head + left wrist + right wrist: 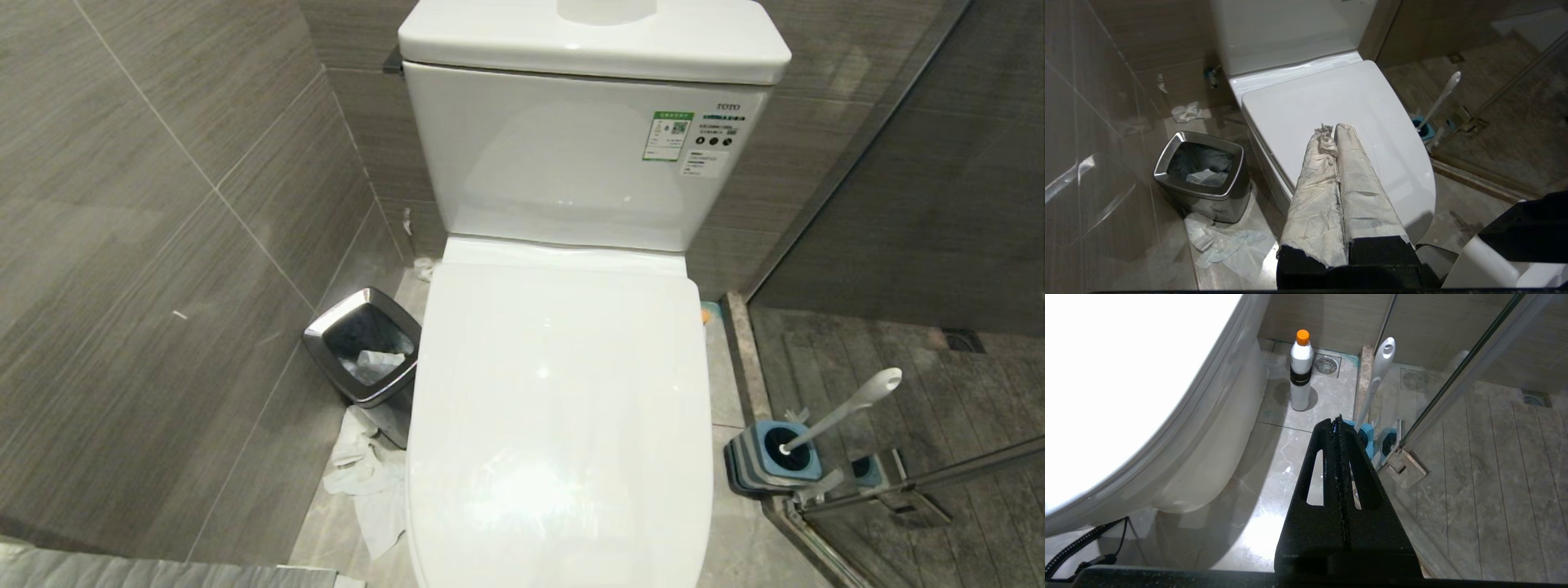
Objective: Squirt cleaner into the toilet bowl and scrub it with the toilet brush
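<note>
Fingers (pixel 1347 163) of the left gripper (pixel 1331 132), wrapped in pale tape, are pressed together and empty above the closed lid of the toilet bowl (pixel 563 408). Right gripper (pixel 1337 428) fingers are likewise pinched together, low beside the bowl. Toilet brush (pixel 849 408) stands in its blue holder (pixel 771 461) on the floor; the orange-capped bottle (pixel 1301 371) is probably cleaner. Closed fingers could skid off the glossy lid when lifting it.

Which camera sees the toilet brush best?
The head view: the toilet brush shows its whole handle, standing in its blue holder. The left wrist view shows it far off; in the right wrist view the right gripper hides its base.
</note>
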Motion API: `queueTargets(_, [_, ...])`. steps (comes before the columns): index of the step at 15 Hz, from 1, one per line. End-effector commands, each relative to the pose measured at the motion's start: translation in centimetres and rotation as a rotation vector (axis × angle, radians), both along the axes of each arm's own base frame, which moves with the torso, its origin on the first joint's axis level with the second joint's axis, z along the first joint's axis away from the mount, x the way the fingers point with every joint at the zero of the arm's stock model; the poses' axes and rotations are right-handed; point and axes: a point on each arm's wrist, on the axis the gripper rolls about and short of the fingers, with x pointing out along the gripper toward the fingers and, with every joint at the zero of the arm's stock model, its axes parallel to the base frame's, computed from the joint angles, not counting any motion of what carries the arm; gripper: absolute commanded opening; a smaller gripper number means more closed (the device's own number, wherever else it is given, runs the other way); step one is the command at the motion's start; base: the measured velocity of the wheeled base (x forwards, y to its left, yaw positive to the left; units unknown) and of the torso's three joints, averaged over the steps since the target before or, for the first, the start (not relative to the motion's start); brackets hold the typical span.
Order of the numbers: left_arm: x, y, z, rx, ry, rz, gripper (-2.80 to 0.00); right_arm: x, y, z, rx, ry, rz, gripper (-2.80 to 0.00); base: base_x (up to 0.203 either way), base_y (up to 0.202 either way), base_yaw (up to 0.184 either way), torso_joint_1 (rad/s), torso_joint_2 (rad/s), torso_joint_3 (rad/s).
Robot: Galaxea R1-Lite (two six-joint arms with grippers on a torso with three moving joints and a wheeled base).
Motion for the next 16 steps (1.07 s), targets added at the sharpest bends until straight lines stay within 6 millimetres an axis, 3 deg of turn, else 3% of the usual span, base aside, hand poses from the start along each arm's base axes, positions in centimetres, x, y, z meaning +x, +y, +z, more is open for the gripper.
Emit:
queueTargets(1, [-4.0, -0.3, -3.2, 0.002, -0.083, 0.04, -2.8, 0.2, 0.0, -0.7, -0.001, 0.025, -0.001, -2.8, 0.0, 0.0, 0.0, 0.0, 0.0, 0.0])
queueTargets(4, [-5.5, -0.7, -6.8, 0.007, -0.145, 0.095, -2.8, 0.2, 0.0, -0.7, -0.001, 0.024, -0.001, -2.8, 0.0, 0.0, 0.0, 0.0, 0.0, 0.0])
queueTargets(11, [-6.6, 0.1, -12.7, -0.019, -0.303, 0.085, -2.8, 0.2, 0.0, -0.7, -0.001, 0.024, -0.001, -2.8, 0.0, 0.0, 0.0, 0.0, 0.0, 0.0])
queueTargets(16, [-6.1, 0.1, -13.8, -0.023, -0.361, 0.083, -2.8, 0.2, 0.0, -0.7, -0.001, 0.024, -0.001, -2.8, 0.0, 0.0, 0.0, 0.0, 0.0, 0.0])
